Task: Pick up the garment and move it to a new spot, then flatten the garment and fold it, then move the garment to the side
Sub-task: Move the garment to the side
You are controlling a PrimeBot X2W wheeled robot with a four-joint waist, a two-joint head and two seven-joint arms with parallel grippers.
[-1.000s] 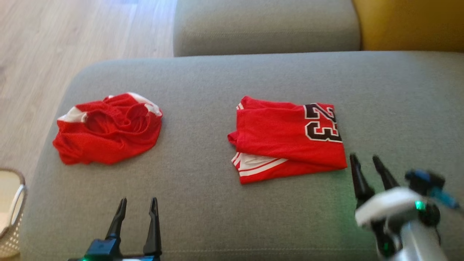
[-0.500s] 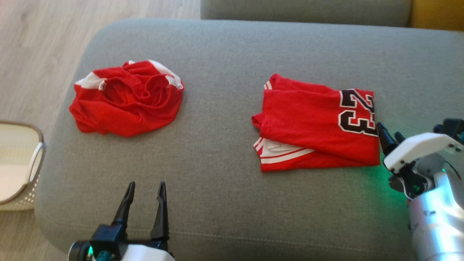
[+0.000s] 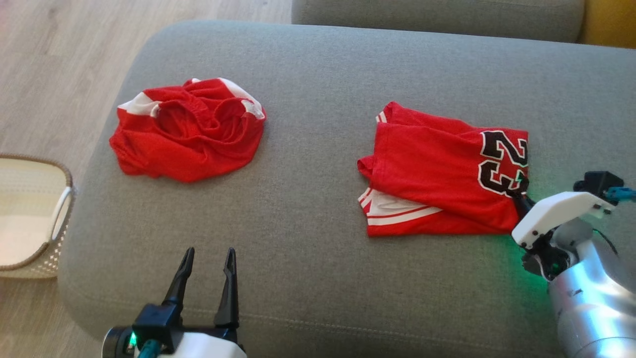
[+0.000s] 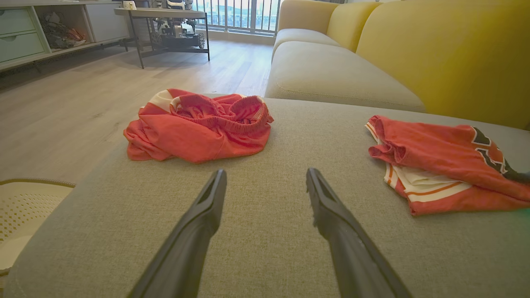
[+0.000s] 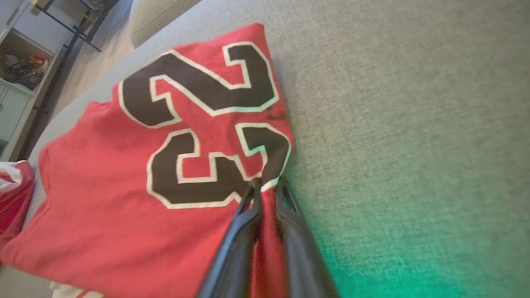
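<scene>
The basket [image 3: 35, 219] runs off the head view's left edge. There white housing [image 3: 556, 211] hides most of the right tool [image 3: 520, 195], its tips lost against the jersey [image 3: 437, 174].

One number to read: "23", in large black digits edged in white, printed on the folded red jersey [image 3: 437, 174] close to its right edge in the head view. Seen also, near and at a slant, in the right wrist view.
</scene>
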